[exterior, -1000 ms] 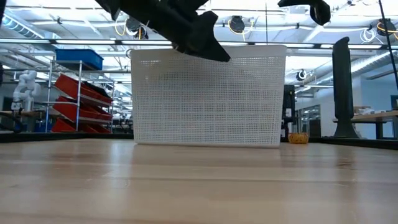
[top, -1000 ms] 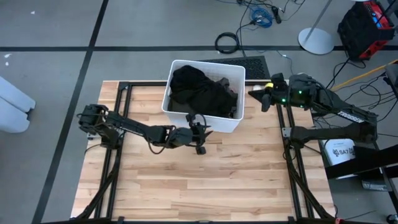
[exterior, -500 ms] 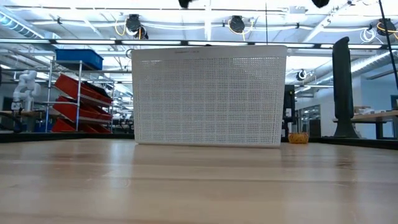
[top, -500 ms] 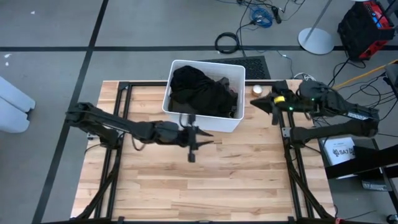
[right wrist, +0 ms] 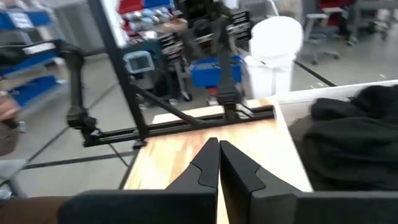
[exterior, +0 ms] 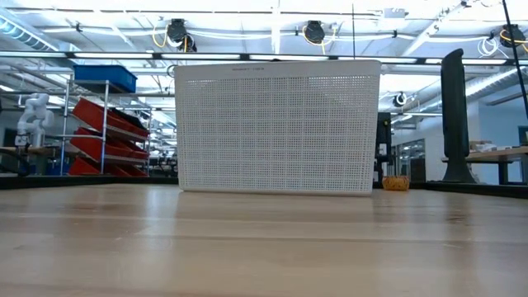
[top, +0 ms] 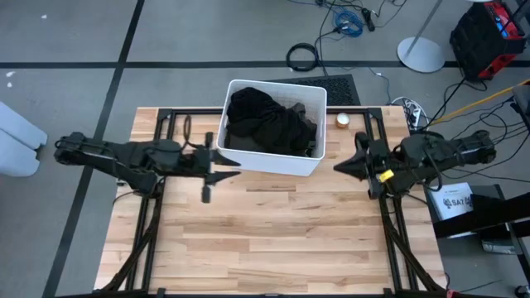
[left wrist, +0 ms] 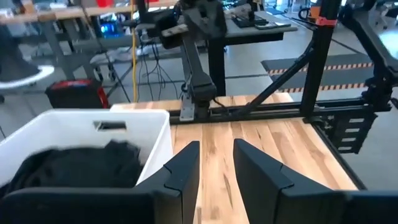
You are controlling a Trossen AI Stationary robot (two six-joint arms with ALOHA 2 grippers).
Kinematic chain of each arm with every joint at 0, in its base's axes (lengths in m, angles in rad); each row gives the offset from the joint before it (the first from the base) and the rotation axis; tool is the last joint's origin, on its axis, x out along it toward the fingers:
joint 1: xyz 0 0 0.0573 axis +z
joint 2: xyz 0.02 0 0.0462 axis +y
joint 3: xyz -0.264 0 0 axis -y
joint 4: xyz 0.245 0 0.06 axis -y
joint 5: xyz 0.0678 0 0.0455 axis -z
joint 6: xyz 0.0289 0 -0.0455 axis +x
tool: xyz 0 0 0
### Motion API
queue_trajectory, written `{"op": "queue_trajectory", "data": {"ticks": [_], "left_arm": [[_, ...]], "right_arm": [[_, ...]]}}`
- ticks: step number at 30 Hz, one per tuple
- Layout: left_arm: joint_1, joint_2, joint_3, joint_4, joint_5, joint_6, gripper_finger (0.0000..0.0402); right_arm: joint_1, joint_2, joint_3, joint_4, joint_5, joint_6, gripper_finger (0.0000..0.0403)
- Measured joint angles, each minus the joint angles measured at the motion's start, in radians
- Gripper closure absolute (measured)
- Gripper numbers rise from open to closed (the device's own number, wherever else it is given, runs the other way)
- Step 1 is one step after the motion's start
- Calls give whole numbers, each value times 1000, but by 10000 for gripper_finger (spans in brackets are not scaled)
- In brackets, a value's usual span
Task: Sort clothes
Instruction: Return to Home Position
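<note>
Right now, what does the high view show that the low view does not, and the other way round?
Only the high view: black clothes piled inside the white laundry bin, with the left tool and the right tool at either side of it. Only the low view: the bin's perforated wall and shelves with red bins behind. Both: the bin on the wooden table.

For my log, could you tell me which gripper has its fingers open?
The left gripper: its fingers stand apart with a clear gap, whereas the right gripper has its own pressed together.
</note>
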Motion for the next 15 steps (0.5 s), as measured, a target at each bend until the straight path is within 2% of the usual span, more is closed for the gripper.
{"op": "queue_trajectory", "data": {"ticks": [6, 12, 15], "left_arm": [[-12, -153, -75, -89, -14, -82, 293], [-40, -299, -231, -80, -70, -165, 293], [-53, -365, -331, -69, -128, -217, 293]], "right_arm": [[37, -135, -316, 281, -13, 23, 403], [43, -212, -522, 503, -148, 37, 403], [43, -240, -596, 556, -92, 39, 403]]}}
